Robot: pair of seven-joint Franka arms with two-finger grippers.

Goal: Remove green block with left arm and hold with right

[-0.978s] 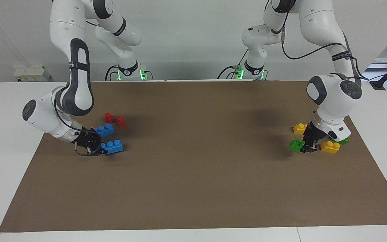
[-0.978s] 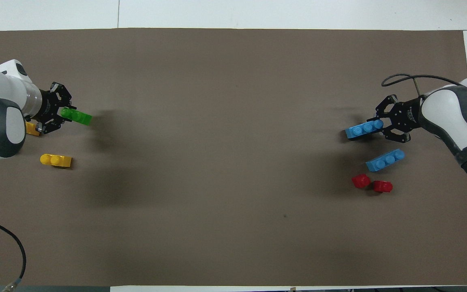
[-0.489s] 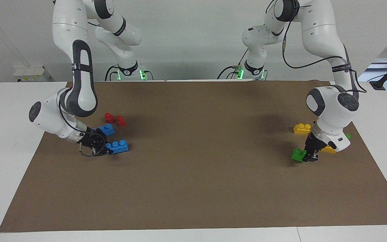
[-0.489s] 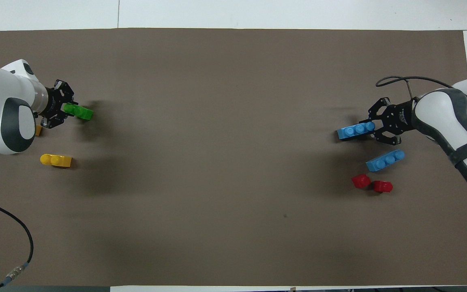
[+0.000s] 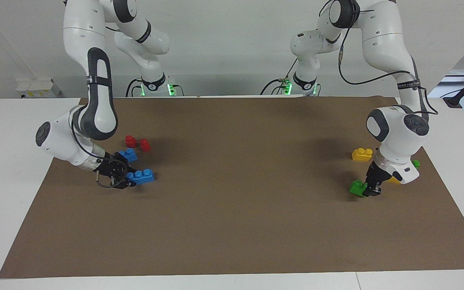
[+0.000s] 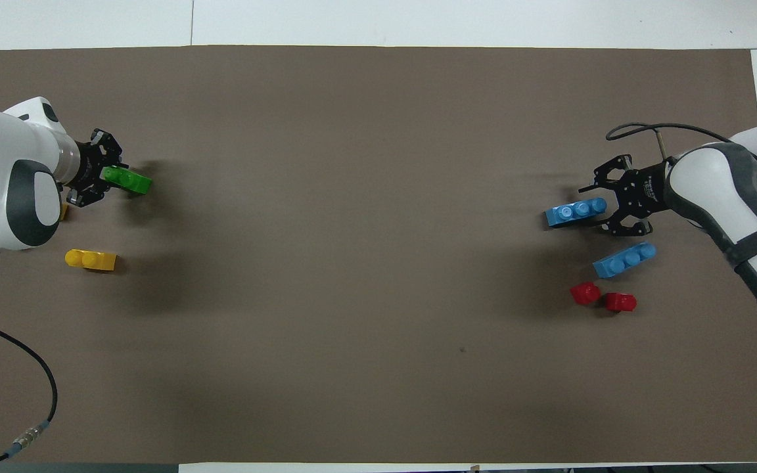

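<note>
My left gripper point(image 5: 371, 190) is shut on one end of a green block point(image 5: 357, 187) and holds it just above the brown mat, at the left arm's end of the table. Both show in the overhead view, the left gripper point(image 6: 106, 177) and the green block point(image 6: 129, 180). A second green block point(image 5: 416, 164) is mostly hidden by the left wrist. My right gripper point(image 5: 129, 179) is open beside a blue three-stud brick point(image 5: 141, 176) on the mat at the right arm's end. The overhead view also shows the right gripper point(image 6: 605, 210) and that blue brick point(image 6: 575, 213).
A yellow brick point(image 5: 362, 154) lies nearer to the robots than the held green block. Another yellow brick point(image 5: 395, 180) is half hidden by the left wrist. A second blue brick point(image 5: 127, 155) and two red blocks point(image 5: 130, 141) lie by the right gripper.
The left gripper has carried the green block a little farther from the robots. The right gripper has shifted its blue brick slightly toward the table's middle.
</note>
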